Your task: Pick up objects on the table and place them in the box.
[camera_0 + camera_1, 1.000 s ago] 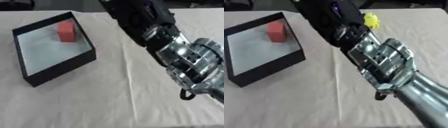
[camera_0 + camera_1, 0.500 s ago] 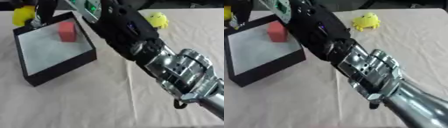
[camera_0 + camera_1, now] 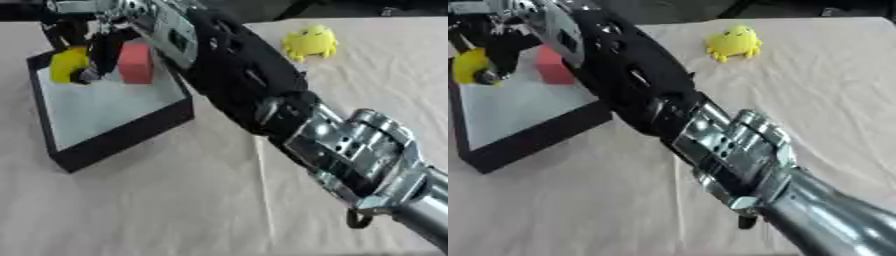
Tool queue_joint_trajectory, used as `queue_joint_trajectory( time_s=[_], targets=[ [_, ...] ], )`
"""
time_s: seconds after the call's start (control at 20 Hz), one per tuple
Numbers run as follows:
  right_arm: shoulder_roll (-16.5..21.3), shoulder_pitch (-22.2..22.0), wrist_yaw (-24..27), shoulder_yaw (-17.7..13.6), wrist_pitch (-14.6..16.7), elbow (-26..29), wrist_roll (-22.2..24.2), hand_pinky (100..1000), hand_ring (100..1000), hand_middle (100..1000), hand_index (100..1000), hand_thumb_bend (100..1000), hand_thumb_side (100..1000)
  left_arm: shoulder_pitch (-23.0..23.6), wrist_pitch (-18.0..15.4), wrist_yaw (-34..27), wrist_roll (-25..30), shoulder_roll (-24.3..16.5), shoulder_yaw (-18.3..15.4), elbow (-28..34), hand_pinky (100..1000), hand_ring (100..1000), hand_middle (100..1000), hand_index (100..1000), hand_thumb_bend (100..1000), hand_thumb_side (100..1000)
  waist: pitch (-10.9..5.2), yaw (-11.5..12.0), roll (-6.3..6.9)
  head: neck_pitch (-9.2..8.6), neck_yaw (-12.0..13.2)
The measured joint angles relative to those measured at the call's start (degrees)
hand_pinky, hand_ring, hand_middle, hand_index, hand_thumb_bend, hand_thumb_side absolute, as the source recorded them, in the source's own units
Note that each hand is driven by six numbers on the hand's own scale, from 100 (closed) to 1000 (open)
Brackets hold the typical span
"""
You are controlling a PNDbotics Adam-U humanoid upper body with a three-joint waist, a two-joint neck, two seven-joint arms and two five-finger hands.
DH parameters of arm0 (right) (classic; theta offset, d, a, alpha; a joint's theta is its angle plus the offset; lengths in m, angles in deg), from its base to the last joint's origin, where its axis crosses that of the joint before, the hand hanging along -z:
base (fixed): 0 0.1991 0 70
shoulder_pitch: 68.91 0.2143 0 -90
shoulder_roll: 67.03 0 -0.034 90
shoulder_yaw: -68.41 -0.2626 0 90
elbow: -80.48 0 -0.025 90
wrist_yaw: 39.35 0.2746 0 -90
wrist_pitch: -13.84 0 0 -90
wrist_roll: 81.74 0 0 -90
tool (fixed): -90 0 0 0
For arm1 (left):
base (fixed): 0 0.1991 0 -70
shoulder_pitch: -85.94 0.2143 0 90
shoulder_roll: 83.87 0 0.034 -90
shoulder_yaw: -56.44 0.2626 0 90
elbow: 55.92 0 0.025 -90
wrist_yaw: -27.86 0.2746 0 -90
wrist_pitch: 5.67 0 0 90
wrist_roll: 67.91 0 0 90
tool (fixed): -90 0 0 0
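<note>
My right arm point(image 3: 350, 150) stretches from the lower right across the table to the black box point(image 3: 122, 135) at the upper left. Over the box's pale floor, my right hand point(image 3: 103, 46) has its dark fingers curled round a yellow object point(image 3: 68, 64). A red block point(image 3: 136, 62) lies inside the box near its far wall, just right of the hand. A yellow toy figure point(image 3: 732, 42) sits on the cloth at the upper right, clear of the arm. My left hand shows in neither view.
A beige cloth point(image 3: 175, 210) with soft creases covers the table. The arm's black forearm point(image 3: 737, 155) crosses the middle and hides part of the box's right wall.
The right arm has swung left over the box. The hand with the yellow object has come down from the box's far left corner to above its floor.
</note>
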Motion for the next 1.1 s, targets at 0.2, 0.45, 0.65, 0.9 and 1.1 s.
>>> queue_joint_trajectory(
  time_s=[0.2,0.45,0.65,0.9,1.1],
  targets=[
    [-0.7,-0.5,-4.0,-0.8,2.2,-3.5,-0.1,779,652,535,669,428,172,0.0,0.0,0.0,0.0,0.0,0.0,0.0,891,754,774,792,166,881,0.24,0.0,-0.01,0.0,0.0],
    [-0.7,-1.0,-9.1,-2.3,3.2,-6.2,-1.6,846,795,731,831,419,166,0.0,0.0,0.0,0.0,0.4,0.0,0.0,891,754,774,792,165,882,0.27,0.0,-0.02,0.0,0.2],
    [-0.7,-1.4,-13.1,-3.5,2.8,-7.8,-3.1,911,909,851,916,446,285,0.0,0.0,0.0,0.0,0.5,0.0,0.0,891,754,774,792,165,882,0.32,-0.1,0.02,0.0,0.4],
    [-0.7,-1.6,-17.1,-4.8,1.4,-8.5,-6.7,933,945,877,935,473,331,0.0,0.1,0.1,0.1,0.5,0.0,0.0,891,754,774,792,164,884,0.5,-0.4,0.06,0.0,0.4],
    [-0.5,-1.9,-17.8,-5.4,0.2,-8.3,-9.5,922,924,859,929,444,253,0.0,0.1,0.2,0.1,0.5,0.0,0.0,891,753,773,792,164,883,0.51,-0.5,0.08,0.0,0.5]
  ],
)
